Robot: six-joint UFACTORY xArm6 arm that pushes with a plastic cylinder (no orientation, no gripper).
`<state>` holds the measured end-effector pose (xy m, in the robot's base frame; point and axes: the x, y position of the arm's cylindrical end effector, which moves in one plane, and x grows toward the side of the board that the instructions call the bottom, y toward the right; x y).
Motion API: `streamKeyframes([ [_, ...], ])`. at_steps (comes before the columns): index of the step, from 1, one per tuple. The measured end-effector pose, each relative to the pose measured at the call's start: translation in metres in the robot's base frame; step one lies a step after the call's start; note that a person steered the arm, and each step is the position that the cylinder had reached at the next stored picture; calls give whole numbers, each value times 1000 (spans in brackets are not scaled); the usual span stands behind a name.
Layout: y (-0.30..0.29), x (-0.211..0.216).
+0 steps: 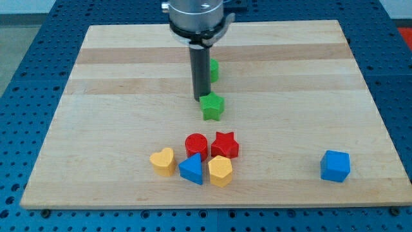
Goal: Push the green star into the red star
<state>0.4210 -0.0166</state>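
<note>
— Pincer first: what does the arm end in?

— No pincer shows at all, so wide, narrow or holding cannot be told. Only a straight dark rod comes down from a grey round mount near the board's top edge, and my tip point(201, 99) rests on the wooden board point(116, 77), a little above the board's middle.

— Any brand, label or writing?

— None that can be read, neither on the mount, the blocks nor the board.

— Where is the green star against the tip?

— The green star point(212, 107) lies just beside my tip, on its lower right, touching or very nearly so; which of the two I cannot tell. A second green block point(214, 69) peeps out behind the rod toward the top edge, its shape mostly hidden.

— And the red star?

— The red star point(224, 144) sits below the green star, toward the bottom edge, apart from it with bare wood between them.

— What is around it?

— A red cylinder point(196, 145) touches its left side. A yellow hexagonal block point(220, 171) sits just below it, a blue triangular block point(191, 169) beside that, and a yellow heart point(163, 161) at the left of the cluster. A blue block point(335, 165) stands well apart, near the bottom right corner.
</note>
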Motion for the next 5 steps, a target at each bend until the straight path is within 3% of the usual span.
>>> streamKeyframes([
  [3,20,47],
  [5,25,26],
])
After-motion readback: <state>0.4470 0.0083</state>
